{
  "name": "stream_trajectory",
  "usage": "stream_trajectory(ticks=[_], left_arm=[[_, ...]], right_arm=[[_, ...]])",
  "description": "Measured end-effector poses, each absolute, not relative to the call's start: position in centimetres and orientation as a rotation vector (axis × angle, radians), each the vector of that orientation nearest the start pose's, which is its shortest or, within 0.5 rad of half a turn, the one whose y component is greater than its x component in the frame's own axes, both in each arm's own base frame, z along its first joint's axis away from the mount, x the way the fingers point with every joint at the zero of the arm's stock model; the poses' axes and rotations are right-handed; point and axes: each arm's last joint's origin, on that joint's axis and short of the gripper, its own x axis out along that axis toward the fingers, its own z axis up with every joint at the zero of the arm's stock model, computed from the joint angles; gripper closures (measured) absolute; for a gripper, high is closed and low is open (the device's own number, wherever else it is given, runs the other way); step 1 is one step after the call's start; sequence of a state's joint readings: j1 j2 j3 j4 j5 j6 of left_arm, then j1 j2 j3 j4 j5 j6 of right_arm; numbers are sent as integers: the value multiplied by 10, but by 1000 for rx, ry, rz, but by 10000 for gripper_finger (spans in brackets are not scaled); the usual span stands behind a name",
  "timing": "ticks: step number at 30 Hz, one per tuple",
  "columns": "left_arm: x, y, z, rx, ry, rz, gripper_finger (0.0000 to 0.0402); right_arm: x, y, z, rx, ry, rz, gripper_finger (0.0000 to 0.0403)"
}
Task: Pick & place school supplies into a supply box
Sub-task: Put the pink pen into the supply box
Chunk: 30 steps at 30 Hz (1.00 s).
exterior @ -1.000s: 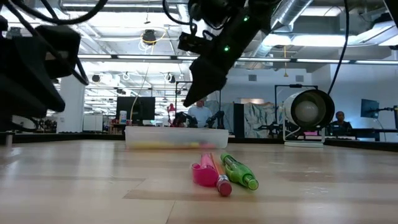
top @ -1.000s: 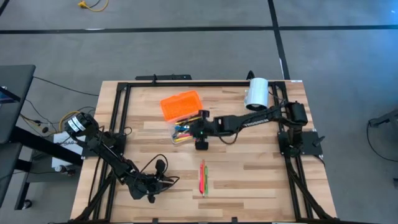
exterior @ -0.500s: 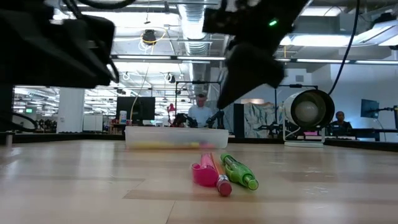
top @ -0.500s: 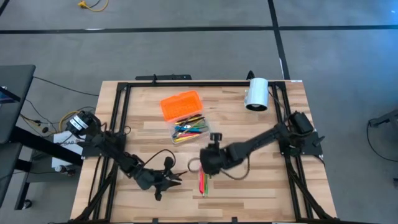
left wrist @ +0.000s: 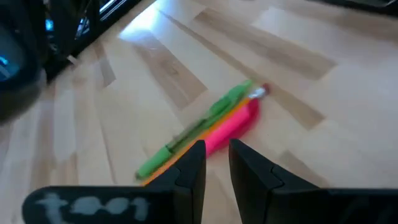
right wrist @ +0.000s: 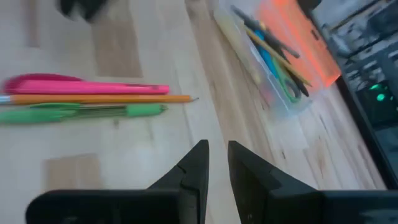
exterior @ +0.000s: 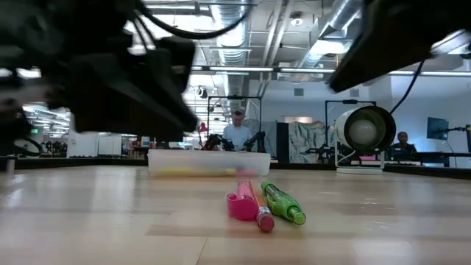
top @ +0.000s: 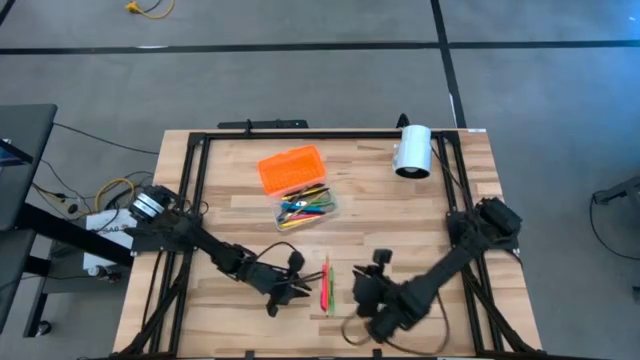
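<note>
Three school supplies lie side by side on the table near its near edge: a pink pen (top: 323, 288), an orange pencil (exterior: 259, 210) and a green pen (left wrist: 199, 127). The same three appear in the right wrist view (right wrist: 87, 85). My left gripper (top: 288, 292) (left wrist: 216, 152) hovers just left of them, its fingers close together and holding nothing. My right gripper (top: 363, 284) (right wrist: 216, 152) hangs just right of them, also shut and holding nothing. The supply box (top: 303, 208) stands farther back, its clear base holding several pens and scissors. Its orange lid (top: 291, 168) is open behind it.
A white cylinder (top: 412, 150) lies on its side at the far right corner of the table. A black frame (top: 196, 160) runs along the table's edges. There is bare wood between the box and the three pens. People stand in the room beyond the table (exterior: 237, 132).
My right gripper has swung from above the supply box toward the near edge and now hangs well above the table, just right of the three pens. My left gripper has moved right along the near side of the table, up to the pens. The pens have stayed in place.
</note>
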State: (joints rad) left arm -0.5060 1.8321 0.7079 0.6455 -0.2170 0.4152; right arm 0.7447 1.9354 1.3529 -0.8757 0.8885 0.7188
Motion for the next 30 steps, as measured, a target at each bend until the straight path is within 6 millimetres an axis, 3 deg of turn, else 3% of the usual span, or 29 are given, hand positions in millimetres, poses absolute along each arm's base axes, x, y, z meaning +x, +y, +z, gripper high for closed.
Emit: stream_trajectory(ticks=[8,15,30], left_arm=[[337,-145,121,611,416,-365,340],[353,-131,129,526,462,-404,340],[357,-123,111,447,530,-454,340]], right_arm=[[240,258,182,-377,729,-467,349],[217,273,183,-355,647,-454,349],[215,277,184,-353,616,-448,349]])
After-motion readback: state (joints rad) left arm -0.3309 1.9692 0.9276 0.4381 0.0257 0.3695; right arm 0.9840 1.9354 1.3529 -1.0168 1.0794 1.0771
